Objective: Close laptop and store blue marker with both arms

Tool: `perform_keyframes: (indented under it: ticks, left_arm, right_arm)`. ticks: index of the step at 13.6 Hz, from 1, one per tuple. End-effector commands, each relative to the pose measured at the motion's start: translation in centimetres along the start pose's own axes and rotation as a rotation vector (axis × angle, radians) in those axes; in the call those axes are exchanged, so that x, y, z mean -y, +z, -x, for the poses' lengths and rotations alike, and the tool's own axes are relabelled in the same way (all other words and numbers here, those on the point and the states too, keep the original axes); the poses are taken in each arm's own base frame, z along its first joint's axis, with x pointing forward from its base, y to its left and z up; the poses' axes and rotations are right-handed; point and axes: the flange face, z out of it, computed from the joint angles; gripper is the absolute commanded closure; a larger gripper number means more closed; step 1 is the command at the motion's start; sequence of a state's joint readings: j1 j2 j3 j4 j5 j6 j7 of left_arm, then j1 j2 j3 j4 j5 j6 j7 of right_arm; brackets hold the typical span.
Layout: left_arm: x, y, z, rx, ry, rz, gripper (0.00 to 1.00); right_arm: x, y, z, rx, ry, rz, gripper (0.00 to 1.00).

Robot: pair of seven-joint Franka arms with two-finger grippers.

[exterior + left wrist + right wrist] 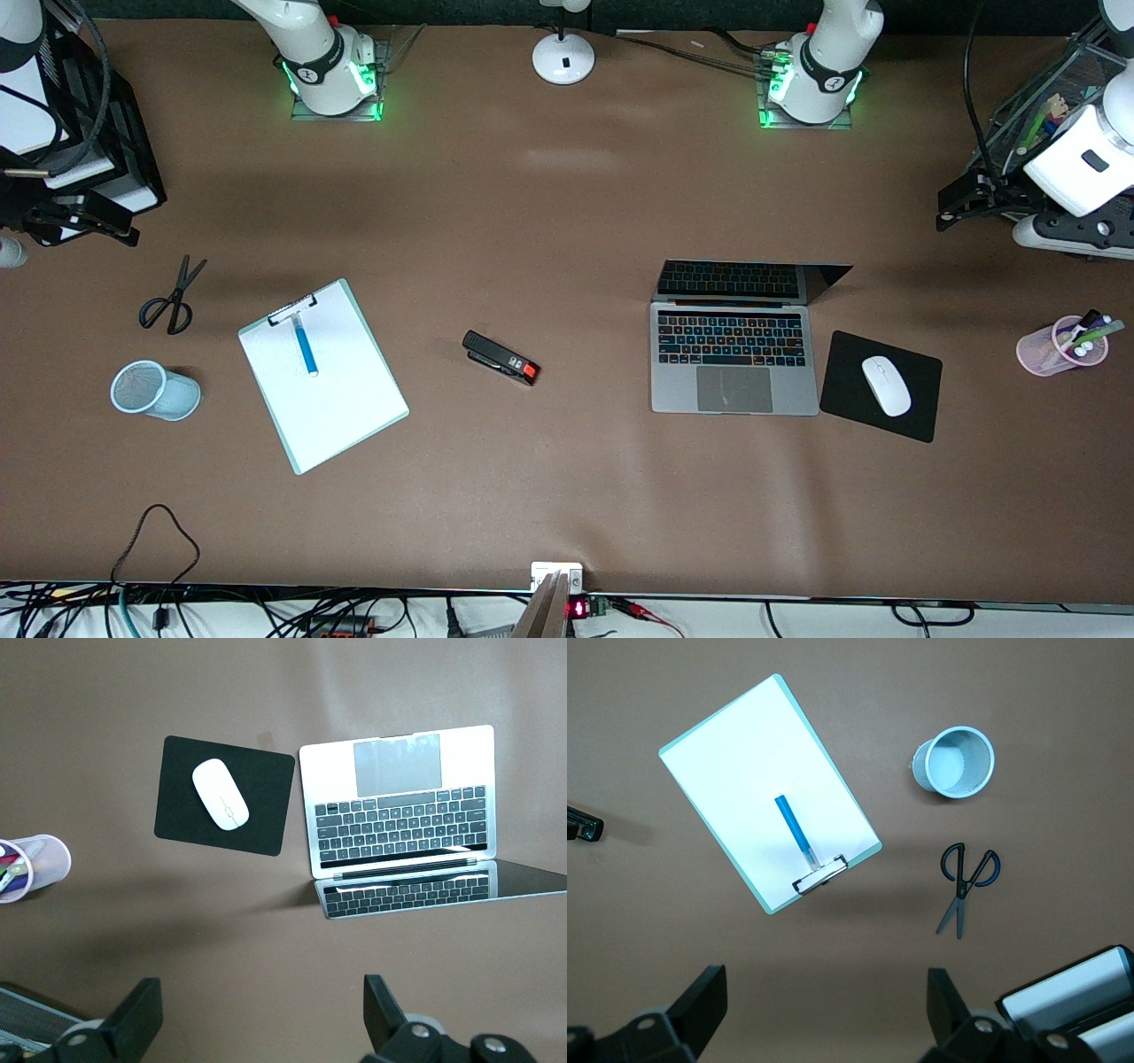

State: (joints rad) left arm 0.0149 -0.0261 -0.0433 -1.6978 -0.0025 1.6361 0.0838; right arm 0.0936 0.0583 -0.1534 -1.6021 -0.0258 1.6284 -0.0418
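Both end effectors [257, 1028] [824, 1028] spread, empty; laptop [733, 359] open; blue marker [305, 346] on clipboard [323, 385].

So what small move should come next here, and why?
Probably lower the open left tool toward the open slim silver-grey laptop; its lid is up. The open right tool hangs high, well away from the slim blue marker on the white clipboard.

The blue marker [304, 346] lies on the clipboard [323, 376], which sits between the mesh cup [154, 390] and the stapler [500, 357]. The scissors [172, 299] lie beside the cup, farther from the front camera. The mouse [886, 385] rests on the mouse pad [880, 385], just beside the open laptop [734, 346].
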Motion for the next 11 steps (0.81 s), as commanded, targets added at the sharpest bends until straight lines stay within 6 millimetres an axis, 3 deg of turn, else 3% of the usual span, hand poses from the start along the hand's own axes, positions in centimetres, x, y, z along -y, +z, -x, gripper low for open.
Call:
perform_keyframes:
  ticks: [1,7,11]
  left_arm:
    - [0.2,-0.5,-0.3,0.007,0.016,-0.014,0.0]
    - [0.2,-0.5,-0.3,0.007,0.016,-0.014,0.0]
    - [0.2,-0.5,-0.3,0.009,0.016,-0.013,0.0]
  right_arm:
    - [0.2,-0.7,0.4,0.003,-0.01,-0.002,0.0]
    - [0.5,-0.3,0.2,0.008,-0.018,0.003,0.0]
    - [1.9,2.2,-1.2,0.047,-0.033,0.006,0.0]
